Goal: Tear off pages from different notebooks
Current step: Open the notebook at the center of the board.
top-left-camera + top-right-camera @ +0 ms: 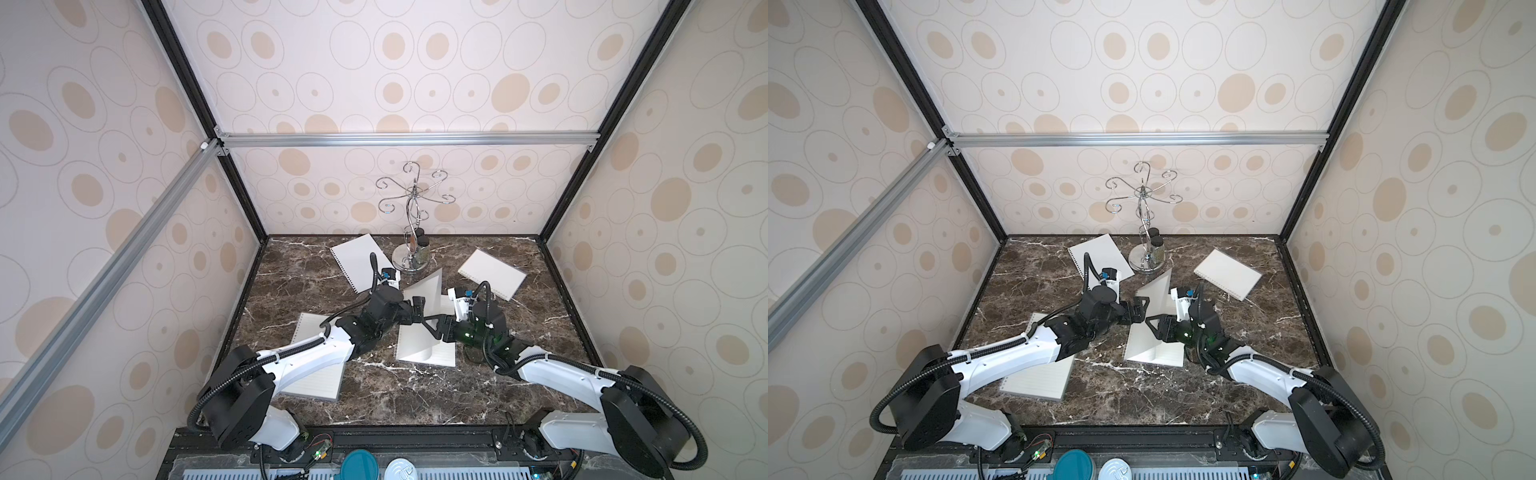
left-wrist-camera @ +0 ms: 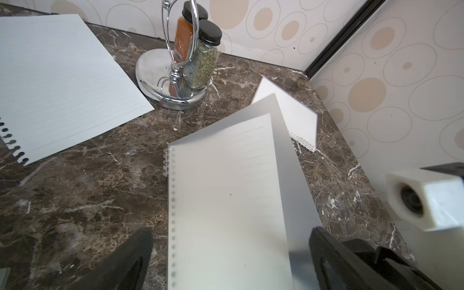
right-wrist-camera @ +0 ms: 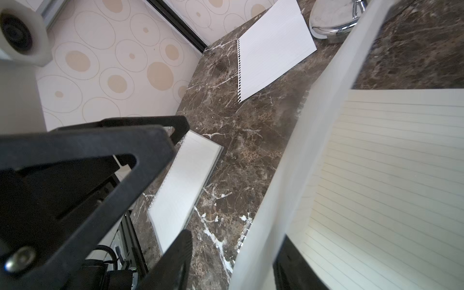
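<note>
Top views, both: a dark marble table carries three notebooks and one loose sheet.

Near-left notebook: lined, lying flat, partly under the left arm.

Centre notebook: lies between the two grippers with its lined top page exposed. Its translucent cover stands raised and tilted.

Far-right notebook: flat, with its coil edge toward the right arm and well apart from both grippers.

Loose page: far left and flat, with dark punched holes along one edge. The left wrist camera partly hides it. It lies just beside the chrome hook stand.

An orange-spice jar and a green-herb jar stand by the stand's stem. They are on the base.

Left gripper: at the far-left corner of the centre notebook. In the left wrist view its fingers are spread wide. The top page's holed edge and the cover pass between them, and neither finger is seen touching paper. Coil loops show at only one end of the hole row.

Right gripper: over the centre notebook, at the cover's foot. In the right wrist view its fingers are parted with the cover between them. One finger stands clear of the cover and the other shows plainly right beside it. No pinch is visible.
</note>
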